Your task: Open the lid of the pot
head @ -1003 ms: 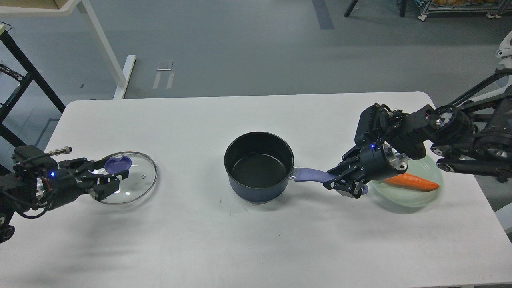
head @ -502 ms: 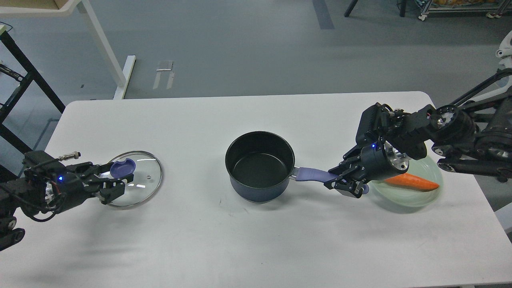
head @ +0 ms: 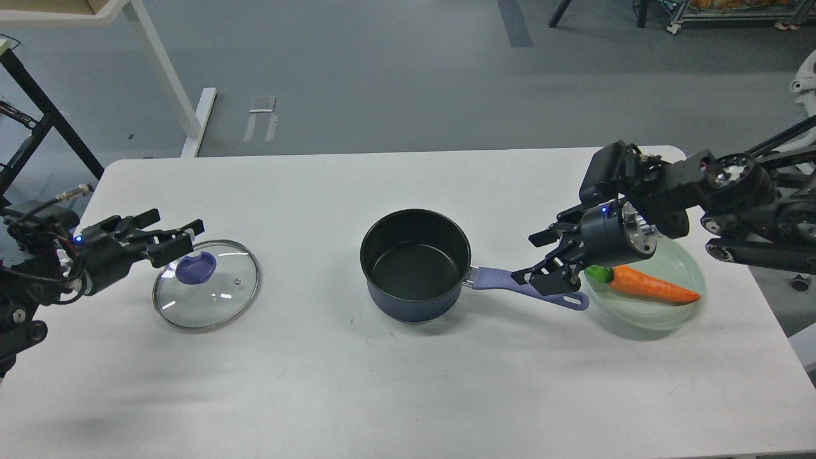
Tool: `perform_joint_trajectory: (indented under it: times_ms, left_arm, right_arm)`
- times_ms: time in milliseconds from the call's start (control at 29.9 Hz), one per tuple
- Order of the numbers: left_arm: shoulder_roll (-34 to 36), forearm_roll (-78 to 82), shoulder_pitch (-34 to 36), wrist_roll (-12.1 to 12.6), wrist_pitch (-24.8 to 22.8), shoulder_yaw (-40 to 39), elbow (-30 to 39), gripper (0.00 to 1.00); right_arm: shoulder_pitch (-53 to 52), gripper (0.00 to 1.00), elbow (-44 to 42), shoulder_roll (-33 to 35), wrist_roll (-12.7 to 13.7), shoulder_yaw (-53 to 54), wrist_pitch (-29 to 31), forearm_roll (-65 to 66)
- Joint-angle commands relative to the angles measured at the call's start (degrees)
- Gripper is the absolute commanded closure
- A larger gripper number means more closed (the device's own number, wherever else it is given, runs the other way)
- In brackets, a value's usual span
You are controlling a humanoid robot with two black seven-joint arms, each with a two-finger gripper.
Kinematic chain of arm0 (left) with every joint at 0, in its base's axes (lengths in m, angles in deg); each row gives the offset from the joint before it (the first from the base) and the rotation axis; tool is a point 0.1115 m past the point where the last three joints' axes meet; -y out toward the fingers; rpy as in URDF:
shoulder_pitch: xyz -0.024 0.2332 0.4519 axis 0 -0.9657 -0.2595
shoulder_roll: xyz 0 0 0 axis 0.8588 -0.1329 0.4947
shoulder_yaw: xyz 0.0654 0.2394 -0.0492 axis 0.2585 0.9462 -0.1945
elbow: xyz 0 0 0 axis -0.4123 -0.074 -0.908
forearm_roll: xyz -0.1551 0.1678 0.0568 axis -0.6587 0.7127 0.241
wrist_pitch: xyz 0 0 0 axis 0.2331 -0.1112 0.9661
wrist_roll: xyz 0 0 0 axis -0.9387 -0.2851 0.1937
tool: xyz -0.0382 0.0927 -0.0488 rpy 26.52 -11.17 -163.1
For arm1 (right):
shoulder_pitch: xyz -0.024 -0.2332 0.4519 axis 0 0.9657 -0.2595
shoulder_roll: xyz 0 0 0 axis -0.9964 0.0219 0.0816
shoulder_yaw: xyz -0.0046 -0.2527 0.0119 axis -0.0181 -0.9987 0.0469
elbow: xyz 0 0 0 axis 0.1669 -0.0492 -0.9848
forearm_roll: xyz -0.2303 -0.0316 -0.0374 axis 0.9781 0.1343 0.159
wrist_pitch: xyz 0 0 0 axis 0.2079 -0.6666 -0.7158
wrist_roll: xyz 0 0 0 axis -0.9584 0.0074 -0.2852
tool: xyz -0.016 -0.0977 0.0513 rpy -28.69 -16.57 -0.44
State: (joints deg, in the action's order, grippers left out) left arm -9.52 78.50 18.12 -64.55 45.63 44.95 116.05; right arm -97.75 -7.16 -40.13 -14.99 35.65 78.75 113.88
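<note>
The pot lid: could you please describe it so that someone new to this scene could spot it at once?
Start at the white table and look to its left side, well away from the dark blue saucepan in the middle. The round clear glass lid lies flat there, just below the open left claw. Its metal rim and blue knob set it apart.

One view only — from the robot's head, looking forward and down across a white table (head: 408, 382) at middling range. The whole width of the tabletop fits in; its near edge runs off the bottom. Grey floor (head: 382, 76) fills the upper part — both arms enter from the side edges. No second view shares anything.
</note>
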Motion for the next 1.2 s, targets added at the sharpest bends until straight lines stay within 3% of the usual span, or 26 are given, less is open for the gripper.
perform_joint_trajectory:
  times_ms: [0, 201, 502, 602, 802, 970, 1170]
  left_arm:
    - [-0.3, -9.8, 2.8, 0.0, -2.2, -0.1, 0.0, 0.01]
    - [-3.2, -31.2, 5.1, 0.0, -4.2, -1.0, -1.1, 0.01]
    - [-16.2, -52.6, 5.6, 0.1, -8.1, -15.3, -10.7, 0.01]
    - [-20.3, -54.3, 5.6, 2.2, -9.6, -19.4, -14.1, 0.01]
    - [-22.7, -67.2, 5.7, 3.4, -15.0, -29.1, -14.5, 0.01]
    - [-22.8, -75.6, 5.6, 3.5, -20.1, -31.3, -14.6, 0.01]
    - [-24.9, -80.5, 3.4, 3.3, -20.8, -31.7, -14.5, 0.01]
  right_arm:
    - [4.7, 0.01, -1.8, 5.8, 0.0, 9.4, 0.1, -7.4]
    - [18.4, 0.01, -7.2, 8.6, 0.0, 29.8, 0.0, -22.5]
    - [34.4, 0.01, -13.8, 7.8, 0.0, 53.1, -0.9, -45.9]
    - [36.3, 0.01, -13.9, 7.8, 0.0, 55.0, -1.0, -54.6]
    - [37.7, 0.01, -14.1, 7.3, 0.0, 55.0, -0.9, -72.8]
    - [38.4, 0.01, -16.6, 1.2, 0.0, 55.4, -0.8, -81.8]
    - [41.2, 0.01, -23.0, -7.6, 0.0, 59.8, 0.0, -87.8]
